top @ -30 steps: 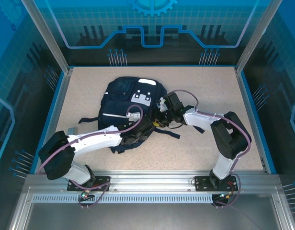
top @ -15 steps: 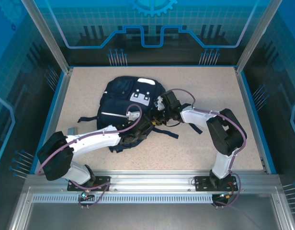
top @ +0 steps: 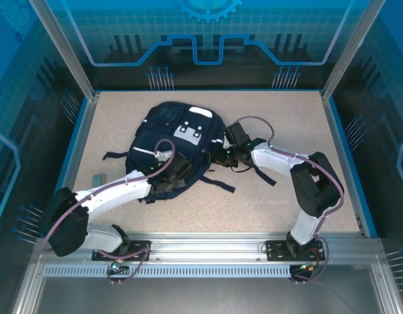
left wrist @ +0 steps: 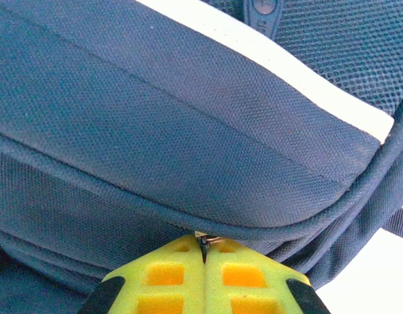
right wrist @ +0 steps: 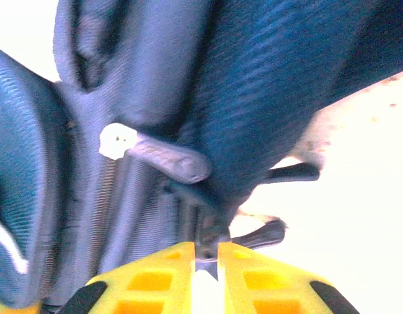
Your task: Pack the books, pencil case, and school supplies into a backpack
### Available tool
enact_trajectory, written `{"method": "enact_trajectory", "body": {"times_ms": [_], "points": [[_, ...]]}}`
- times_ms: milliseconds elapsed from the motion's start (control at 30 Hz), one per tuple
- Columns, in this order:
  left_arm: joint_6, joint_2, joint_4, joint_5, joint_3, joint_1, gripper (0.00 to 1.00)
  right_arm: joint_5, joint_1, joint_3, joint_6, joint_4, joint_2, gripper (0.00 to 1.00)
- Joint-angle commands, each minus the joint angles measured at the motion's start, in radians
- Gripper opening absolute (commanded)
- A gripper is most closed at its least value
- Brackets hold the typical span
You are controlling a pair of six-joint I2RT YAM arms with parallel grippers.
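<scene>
Diagonally lying backpack (top: 161, 134), top pointing away, left gripper (left wrist: 203, 244) closed, right gripper (right wrist: 207, 254) clamping zipper pull (right wrist: 205, 229).

Top external: fixed, high behind the arm bases (top: 121, 248), looks down and forward over the whole counter (top: 286, 118). Left wrist: right against the fabric of the backpack (left wrist: 188, 131). Right wrist: equally near, at its zipper (right wrist: 110, 193). All three share the backpack.

Backpack (top: 167, 127) on table (top: 286, 118); left fingers (left wrist: 165, 275) at near edge, right fingers (right wrist: 257, 278) at right side.
</scene>
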Motion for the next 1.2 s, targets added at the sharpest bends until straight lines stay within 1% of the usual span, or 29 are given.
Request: {"method": "enact_trajectory", "body": {"times_ms": [0,67,133,233,333,433,567,700,833,900,1033,1100,1167], "points": [[0.087,-0.047,0.019,0.044,-0.026,0.020,0.00,0.007,-0.005,0.026,-0.029,-0.032,-0.036,0.23],[0.128,-0.049,0.056,0.100,-0.021,0.021,0.00,-0.079,-0.003,-0.007,-0.012,0.042,-0.062,0.31],[0.164,-0.046,0.100,0.168,-0.013,0.019,0.00,-0.163,0.000,-0.039,0.024,0.112,-0.091,0.42],[0.190,-0.030,0.170,0.246,-0.003,0.003,0.00,-0.212,0.015,-0.060,0.068,0.141,-0.127,0.54],[0.207,0.009,0.210,0.270,0.034,-0.033,0.00,-0.214,0.034,-0.071,0.111,0.130,-0.145,0.57],[0.203,0.061,0.243,0.290,0.081,-0.069,0.00,-0.218,0.035,-0.091,0.160,0.129,-0.148,0.58],[0.200,0.125,0.269,0.300,0.136,-0.103,0.00,-0.160,0.028,-0.096,0.182,0.080,-0.139,0.54],[0.197,0.145,0.284,0.292,0.156,-0.116,0.00,-0.155,0.009,-0.117,0.202,0.090,-0.126,0.52],[0.201,0.159,0.280,0.299,0.167,-0.117,0.00,-0.229,0.009,-0.097,0.198,0.135,-0.078,0.43],[0.202,0.158,0.272,0.295,0.169,-0.117,0.00,-0.243,0.009,-0.087,0.197,0.142,-0.060,0.37],[0.220,0.135,0.224,0.253,0.169,-0.117,0.00,-0.191,-0.002,-0.078,0.174,0.099,-0.056,0.22],[0.245,0.118,0.166,0.208,0.169,-0.116,0.00,-0.141,-0.020,-0.081,0.153,0.065,-0.073,0.19],[0.270,0.098,0.091,0.141,0.168,-0.114,0.00,-0.103,-0.044,-0.099,0.136,0.047,-0.106,0.17]]}}
